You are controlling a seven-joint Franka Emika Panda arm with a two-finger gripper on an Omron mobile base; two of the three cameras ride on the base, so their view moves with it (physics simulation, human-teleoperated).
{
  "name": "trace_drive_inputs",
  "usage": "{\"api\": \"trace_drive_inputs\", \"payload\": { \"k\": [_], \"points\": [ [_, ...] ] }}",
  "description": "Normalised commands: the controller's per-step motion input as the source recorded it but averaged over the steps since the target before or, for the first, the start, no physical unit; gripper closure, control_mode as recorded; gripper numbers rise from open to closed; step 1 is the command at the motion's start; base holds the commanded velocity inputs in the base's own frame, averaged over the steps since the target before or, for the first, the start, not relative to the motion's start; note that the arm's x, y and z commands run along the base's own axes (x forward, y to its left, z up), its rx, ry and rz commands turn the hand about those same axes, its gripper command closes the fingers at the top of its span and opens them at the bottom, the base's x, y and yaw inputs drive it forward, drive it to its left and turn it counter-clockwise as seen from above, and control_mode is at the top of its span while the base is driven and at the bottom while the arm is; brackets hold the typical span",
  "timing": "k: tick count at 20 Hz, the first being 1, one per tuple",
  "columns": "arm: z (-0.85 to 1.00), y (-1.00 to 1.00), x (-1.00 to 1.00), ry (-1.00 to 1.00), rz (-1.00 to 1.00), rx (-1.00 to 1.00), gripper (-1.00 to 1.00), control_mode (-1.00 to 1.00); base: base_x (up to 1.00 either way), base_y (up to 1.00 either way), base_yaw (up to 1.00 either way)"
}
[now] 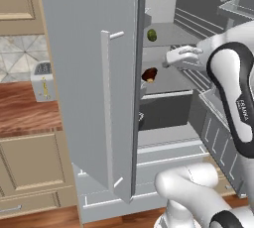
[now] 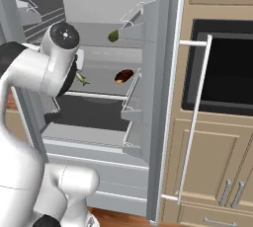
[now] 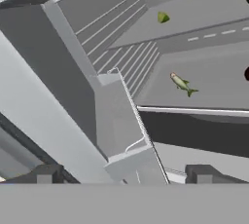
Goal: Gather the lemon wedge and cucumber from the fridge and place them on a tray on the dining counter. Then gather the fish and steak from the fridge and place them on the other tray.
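Observation:
The fridge stands with both doors open. On its upper shelf lie the green cucumber and the small yellow-green lemon wedge. One shelf down are the slim silvery fish and the dark reddish steak. My gripper is open and holds nothing. It is in front of the fridge opening at shelf height, apart from the food, with the fish ahead of it. My white hand shows in front of the shelves. The trays and the dining counter are out of view.
The open left door juts toward me, and the right door with its bins stands beside the arm. A door bin is close in front of the hand. A toaster sits on the wood counter; an oven is at the right.

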Motion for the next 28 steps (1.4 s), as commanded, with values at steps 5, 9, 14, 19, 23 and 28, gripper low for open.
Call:
{"api": "trace_drive_inputs", "payload": {
  "k": [5, 9, 14, 19, 23, 28],
  "points": [
    [-0.38, 0.24, 0.59, 0.03, -0.10, 0.08, -1.00, -1.00, 0.00, 0.00, 0.00],
    [-0.09, 0.04, 0.53, 0.08, -0.02, 0.12, -1.00, -1.00, 0.00, 0.00, 0.00],
    [0.00, 0.00, 0.43, 0.13, 0.00, 0.12, -1.00, -1.00, 0.00, 0.00, 0.00],
    [0.07, 0.28, 0.34, 0.18, 0.08, 0.03, -1.00, -1.00, 0.00, 0.00, 0.00],
    [0.02, 0.43, 0.26, 0.14, 0.13, 0.04, -1.00, -1.00, 0.00, 0.00, 0.00],
    [0.00, 0.65, 0.01, 0.07, 0.17, 0.02, -1.00, -1.00, 0.00, 0.00, 0.00]
  ]
}}
